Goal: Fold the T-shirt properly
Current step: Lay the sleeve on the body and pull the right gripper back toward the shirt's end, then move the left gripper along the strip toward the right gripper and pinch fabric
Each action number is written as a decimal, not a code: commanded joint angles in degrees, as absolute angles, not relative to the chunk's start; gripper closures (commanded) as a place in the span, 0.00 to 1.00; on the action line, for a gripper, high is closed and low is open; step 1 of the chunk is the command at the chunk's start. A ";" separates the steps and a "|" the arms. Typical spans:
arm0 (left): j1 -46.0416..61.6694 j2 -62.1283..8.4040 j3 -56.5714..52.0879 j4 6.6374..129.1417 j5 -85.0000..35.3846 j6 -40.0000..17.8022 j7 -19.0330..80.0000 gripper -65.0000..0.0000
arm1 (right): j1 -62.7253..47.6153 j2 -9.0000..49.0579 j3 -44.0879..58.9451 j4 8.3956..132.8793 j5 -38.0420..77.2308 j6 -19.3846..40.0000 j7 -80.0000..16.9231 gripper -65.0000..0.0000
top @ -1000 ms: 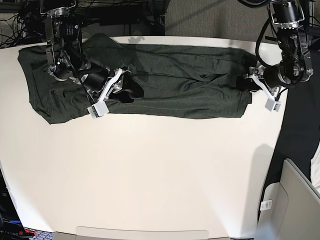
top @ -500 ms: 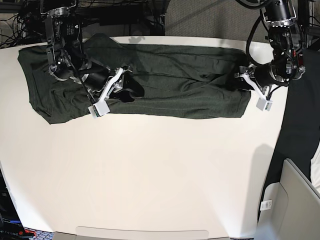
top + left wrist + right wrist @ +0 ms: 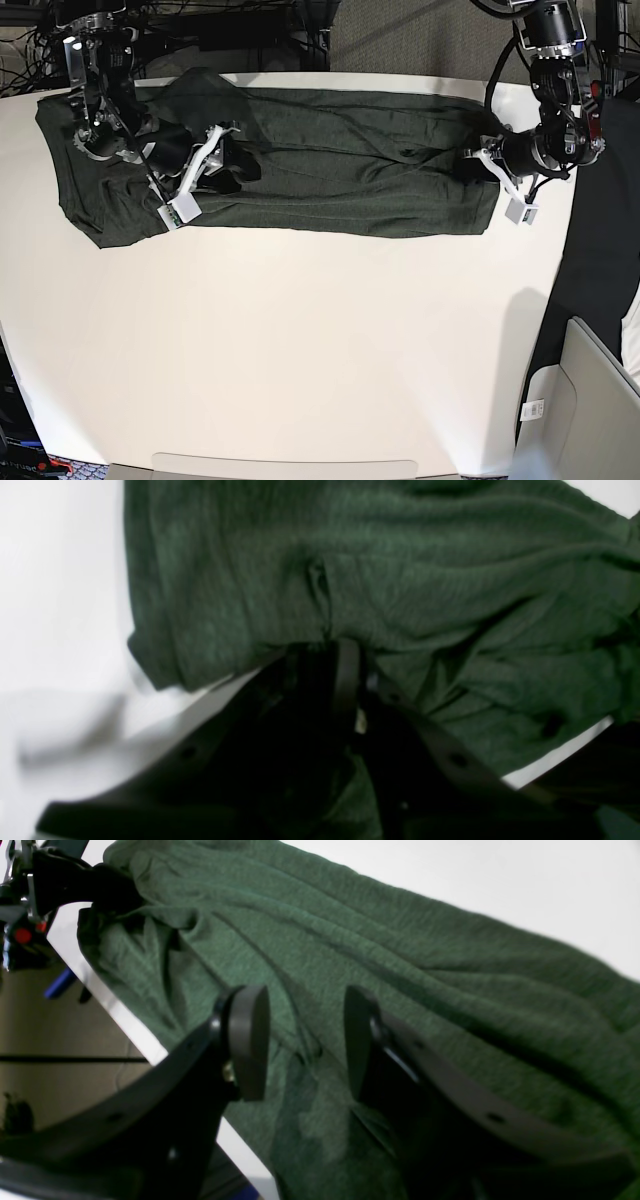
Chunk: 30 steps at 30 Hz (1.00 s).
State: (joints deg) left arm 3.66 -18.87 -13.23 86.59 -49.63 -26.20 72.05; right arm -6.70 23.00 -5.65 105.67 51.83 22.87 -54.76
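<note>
The dark olive-green T-shirt (image 3: 350,150) lies stretched in a long, wrinkled band across the far part of the white table (image 3: 320,340). At its right end my left gripper (image 3: 480,165) sits on the cloth. In the left wrist view the left gripper (image 3: 332,647) has its jaws pressed together on a puckered fold of the T-shirt (image 3: 400,555) near its edge. My right gripper (image 3: 232,160) hovers over the shirt's left half. The right wrist view shows the right gripper (image 3: 302,1040) open just above the T-shirt (image 3: 400,965), with nothing pinched.
Cables and dark equipment (image 3: 230,30) crowd the space behind the table's far edge. A grey boxy object (image 3: 590,400) stands off the table at the lower right. The table's far edge (image 3: 125,1025) runs close beside the shirt.
My left gripper slid left onto the shirt's right end and closed on the cloth. My right arm shifted to the left, still open.
</note>
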 commanded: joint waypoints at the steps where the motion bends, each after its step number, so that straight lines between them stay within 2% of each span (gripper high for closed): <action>1: 3.03 -19.65 -13.58 89.01 -50.07 -26.51 72.84 0.90 | -6.37 24.40 -5.23 107.21 53.05 23.25 -53.76 0.62; 4: 3.21 -19.65 -13.58 93.93 -50.07 -26.51 72.84 0.91 | -6.55 25.98 -5.23 107.47 52.88 23.25 -53.76 0.62; 5: 3.30 -19.65 -13.58 95.34 -50.07 -26.51 73.10 0.92 | -6.55 25.98 -5.23 107.38 52.79 23.25 -53.76 0.65; 7: 3.30 -19.47 -13.58 97.71 -50.07 -26.51 73.10 0.92 | -6.55 25.98 -5.23 107.12 52.70 23.25 -53.76 0.76; 10: 3.38 -19.21 -13.67 100.79 -50.07 -26.51 73.27 0.92 | -6.64 25.71 -4.44 106.51 51.21 22.99 -53.76 0.98; 11: 3.74 -18.95 -13.67 101.49 -50.07 -26.51 73.27 0.92 | -6.64 25.71 -4.26 106.24 50.42 22.99 -53.76 1.00; 21: 4.79 -15.78 -13.32 102.90 -50.15 -26.51 73.36 0.91 | -6.29 25.54 -4.18 102.55 45.32 22.90 -55.78 1.00; 30: 5.41 -9.63 -13.05 110.73 -50.24 -26.51 76.09 0.91 | -6.20 25.54 -4.18 98.59 45.32 22.90 -55.78 1.00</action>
